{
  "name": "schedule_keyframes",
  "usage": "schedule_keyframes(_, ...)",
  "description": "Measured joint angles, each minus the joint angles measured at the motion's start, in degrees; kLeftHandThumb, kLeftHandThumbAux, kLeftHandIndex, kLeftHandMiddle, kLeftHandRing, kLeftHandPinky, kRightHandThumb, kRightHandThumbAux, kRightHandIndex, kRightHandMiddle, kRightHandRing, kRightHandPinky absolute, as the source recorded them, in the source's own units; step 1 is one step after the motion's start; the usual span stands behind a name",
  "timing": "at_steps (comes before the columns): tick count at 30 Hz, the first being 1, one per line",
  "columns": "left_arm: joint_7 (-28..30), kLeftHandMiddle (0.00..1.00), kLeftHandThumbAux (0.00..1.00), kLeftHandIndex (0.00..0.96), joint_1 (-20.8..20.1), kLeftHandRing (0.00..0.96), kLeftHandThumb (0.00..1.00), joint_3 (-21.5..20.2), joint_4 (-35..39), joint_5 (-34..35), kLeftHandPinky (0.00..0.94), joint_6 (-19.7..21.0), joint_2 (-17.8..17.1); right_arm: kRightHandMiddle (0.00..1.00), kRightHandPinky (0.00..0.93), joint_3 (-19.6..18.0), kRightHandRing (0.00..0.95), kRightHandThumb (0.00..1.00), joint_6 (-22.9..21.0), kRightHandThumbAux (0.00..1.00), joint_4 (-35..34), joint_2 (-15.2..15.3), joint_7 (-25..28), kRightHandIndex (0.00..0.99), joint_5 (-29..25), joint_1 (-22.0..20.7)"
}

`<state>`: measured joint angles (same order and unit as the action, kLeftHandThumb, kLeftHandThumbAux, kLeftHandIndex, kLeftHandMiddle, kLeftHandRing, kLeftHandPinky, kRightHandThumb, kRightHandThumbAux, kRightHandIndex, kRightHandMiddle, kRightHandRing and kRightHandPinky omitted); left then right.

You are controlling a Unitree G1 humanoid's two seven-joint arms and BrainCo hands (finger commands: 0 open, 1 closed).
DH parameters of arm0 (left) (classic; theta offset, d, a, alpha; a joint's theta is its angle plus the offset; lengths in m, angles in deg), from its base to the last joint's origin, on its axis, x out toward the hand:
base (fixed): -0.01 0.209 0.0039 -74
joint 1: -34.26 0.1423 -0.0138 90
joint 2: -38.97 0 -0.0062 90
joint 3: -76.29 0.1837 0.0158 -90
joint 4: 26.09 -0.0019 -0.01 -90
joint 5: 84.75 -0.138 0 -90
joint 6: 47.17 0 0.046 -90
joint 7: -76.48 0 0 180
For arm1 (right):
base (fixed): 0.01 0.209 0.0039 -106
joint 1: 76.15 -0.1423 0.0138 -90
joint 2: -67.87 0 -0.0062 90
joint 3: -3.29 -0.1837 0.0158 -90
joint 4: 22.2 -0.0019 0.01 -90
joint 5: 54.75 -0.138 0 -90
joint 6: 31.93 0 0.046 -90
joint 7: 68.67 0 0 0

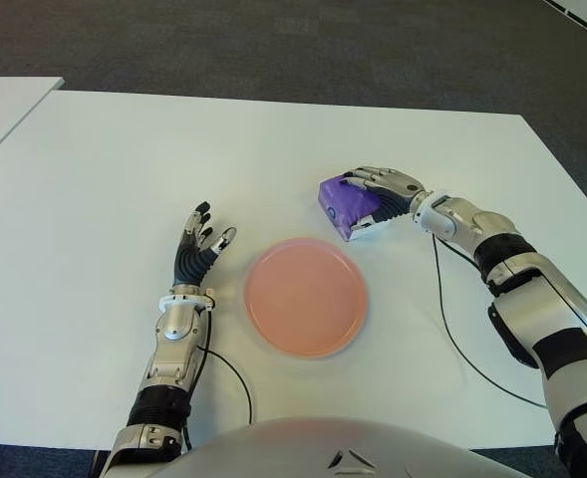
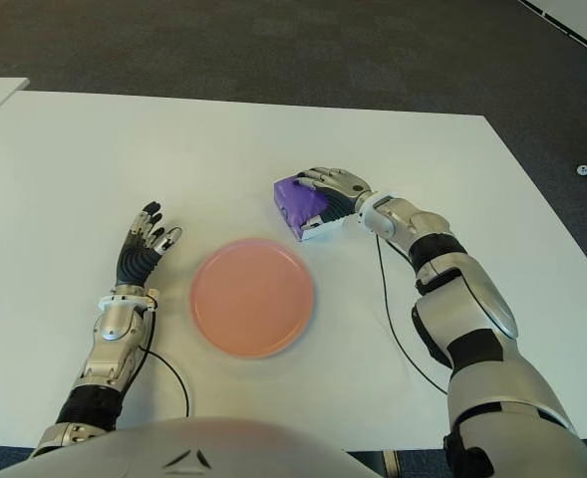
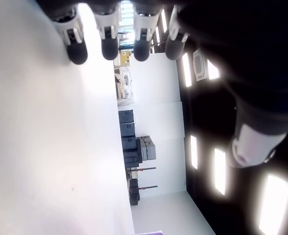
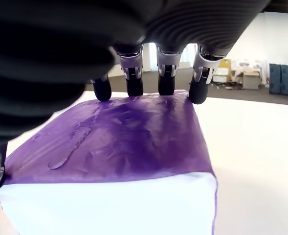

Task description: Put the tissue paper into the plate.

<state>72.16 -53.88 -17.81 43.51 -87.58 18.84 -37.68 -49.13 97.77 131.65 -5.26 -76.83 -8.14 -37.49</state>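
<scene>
A purple tissue paper pack (image 1: 341, 207) with a white side lies on the white table (image 1: 114, 169), just beyond and to the right of the empty pink plate (image 1: 306, 297). My right hand (image 1: 371, 197) covers the pack. In the right wrist view its four fingertips (image 4: 166, 83) press on the far top edge of the pack (image 4: 134, 142), and the thumb sits at the near side. The pack stays on the table, outside the plate. My left hand (image 1: 201, 244) shows left of the plate with its fingers spread and nothing in it.
A thin black cable (image 1: 454, 344) runs across the table beside my right forearm. Another cable (image 1: 235, 376) trails near my left arm. A second white table (image 1: 4, 100) adjoins at the far left. Dark carpet lies beyond the far edge.
</scene>
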Motion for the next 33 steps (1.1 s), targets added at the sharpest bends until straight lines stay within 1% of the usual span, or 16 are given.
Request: schedule_keyframes(33, 0.01, 0.0, 0.6, 0.0, 0.29, 0.0, 0.0, 0.02, 0.1, 0.02, 0.0, 0.0, -0.07, 0.032, 0.0, -0.22, 0.0, 0.233, 0.1, 0.452, -0.07, 0.12, -0.04, 0.0, -0.31, 0.74)
